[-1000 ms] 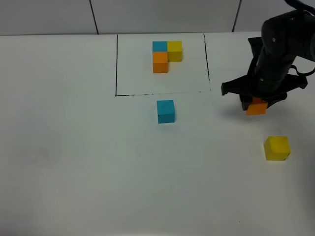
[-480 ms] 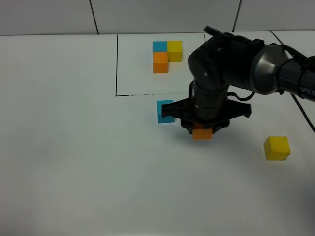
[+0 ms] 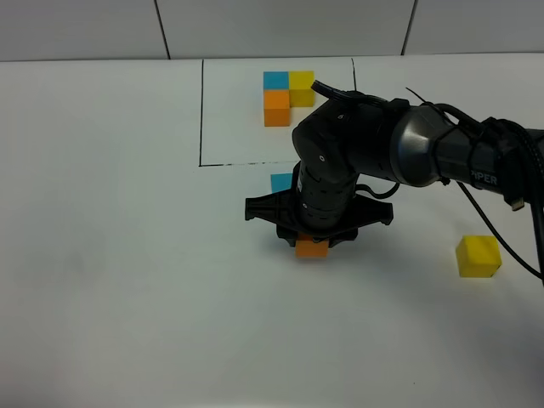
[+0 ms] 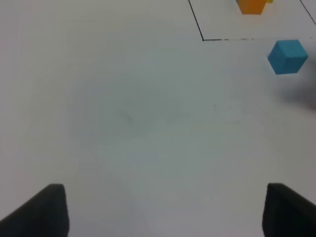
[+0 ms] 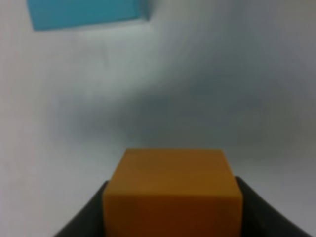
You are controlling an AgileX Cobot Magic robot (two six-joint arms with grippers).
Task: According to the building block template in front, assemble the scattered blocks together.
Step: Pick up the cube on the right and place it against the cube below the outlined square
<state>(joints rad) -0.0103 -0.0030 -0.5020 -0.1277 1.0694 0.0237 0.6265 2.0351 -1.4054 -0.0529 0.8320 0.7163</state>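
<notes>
The orange block [image 3: 312, 248] is gripped between the right jaws, which are closed on its two sides; in the right wrist view it [image 5: 173, 192] fills the space between the dark fingers. Whether it is resting on the bench [image 3: 127, 255] or is held just above it cannot be told.

The blue block [image 3: 281, 181] lies just beyond it on the far side and a little to the left, apart from it, and is largely hidden in the high view by the right arm [image 3: 374, 153]. The yellow block [image 3: 478, 256] lies well apart, to the right. The building block template [image 3: 287, 98] is seen farther back inside its black outline [image 3: 201, 110], with orange on the near side of blue and yellow to the right of blue.

The main risk is judged to be misplacement. If the orange block is released where it is now held, a gap and a sideways offset from the blue block would be left. If it is pushed in too hard, or if the blue block is struck by the wide jaw body, the blue block could be shoved or turned, and the pattern would be skewed. A tilted release could also leave the faces not flush.

The left jaws are open, with the fingertips [image 4: 47, 210] set wide apart and nothing between them, well clear of the blue block [image 4: 288, 57].
</notes>
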